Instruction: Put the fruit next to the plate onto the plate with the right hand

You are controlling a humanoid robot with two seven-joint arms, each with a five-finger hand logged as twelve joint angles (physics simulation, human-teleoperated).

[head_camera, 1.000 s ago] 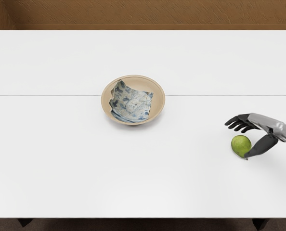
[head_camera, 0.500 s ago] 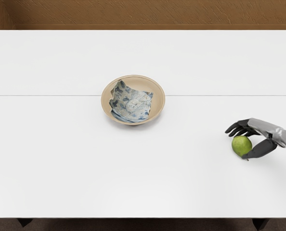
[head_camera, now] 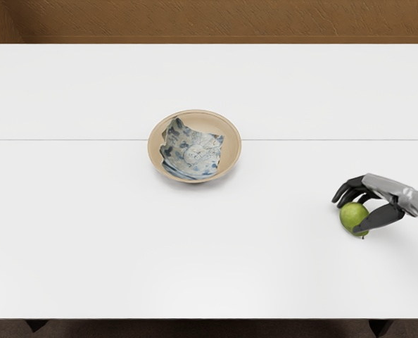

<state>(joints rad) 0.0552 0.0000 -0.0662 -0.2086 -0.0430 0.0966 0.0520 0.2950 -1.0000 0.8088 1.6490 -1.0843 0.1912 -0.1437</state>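
Currently you are at the grasp step. Your right hand (head_camera: 372, 199) sits near the right edge of the table (head_camera: 89, 232). Its fingers (head_camera: 345, 191) curl over the far side of the green fruit (head_camera: 351, 213) and the thumb lies across the near side, pinching it between them. The fruit appears to rest on the table, well apart from the plate (head_camera: 155, 144) near the centre. Next, as I judge it, you should check the grip, lift clear, carry left and lower over the rim.
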